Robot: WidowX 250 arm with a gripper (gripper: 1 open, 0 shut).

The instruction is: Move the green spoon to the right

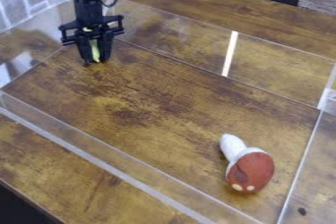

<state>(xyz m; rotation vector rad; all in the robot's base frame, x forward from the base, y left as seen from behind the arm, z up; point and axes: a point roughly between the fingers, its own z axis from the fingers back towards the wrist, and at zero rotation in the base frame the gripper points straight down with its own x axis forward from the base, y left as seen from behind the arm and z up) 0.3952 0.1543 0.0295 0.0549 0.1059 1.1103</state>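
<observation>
- A dark, worn wooden table [157,100] fills nearly the whole view.
- Low clear plastic walls [79,147] fence off part of its top.
- Bright light glares off one clear wall [230,53].
- A pale surface shows at far left.

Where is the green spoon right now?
In the camera view, the green spoon is at upper left, between the shut jaws of the gripper, far from the mushroom toy at lower right.
</observation>
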